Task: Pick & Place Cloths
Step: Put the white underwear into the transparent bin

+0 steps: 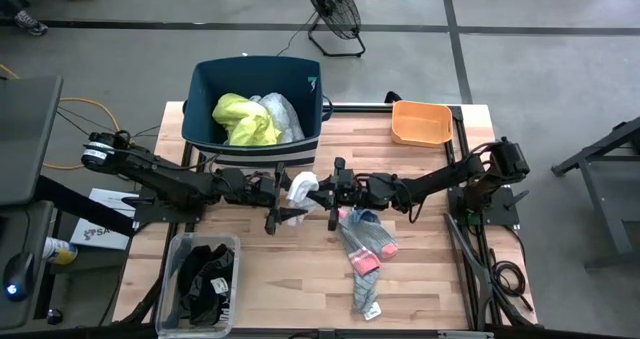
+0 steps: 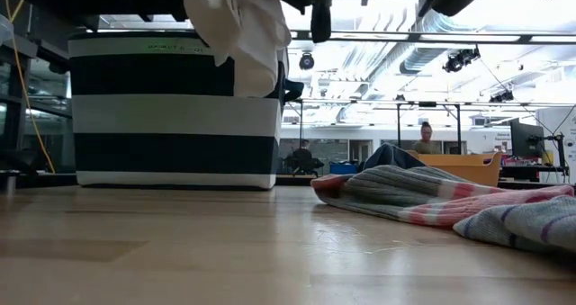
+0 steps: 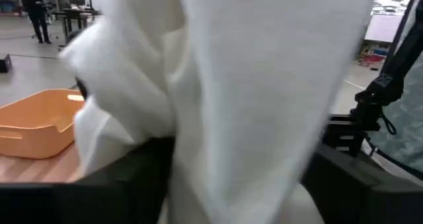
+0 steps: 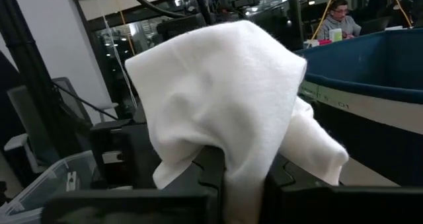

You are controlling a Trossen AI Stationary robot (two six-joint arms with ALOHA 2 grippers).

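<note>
High view shows me both grippers meeting mid-table just in front of the dark-blue bin (image 1: 258, 104), with a white cloth (image 1: 301, 187) hanging between them. My right gripper (image 1: 322, 191) is pinched on the cloth's upper fold; my left gripper (image 1: 283, 193) has its jaws spread around it, whether gripping I cannot tell. It looks light, limp and droopy, so I'd grip a bunched fold, not an edge.

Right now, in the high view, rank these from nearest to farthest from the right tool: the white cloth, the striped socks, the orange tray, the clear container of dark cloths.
1. White cloth: pinched in the right tool, mid-table.
2. Striped socks: on the table just below it.
3. Orange tray: back right corner.
4. Clear container: front left corner, only slightly farther than the tray.
</note>
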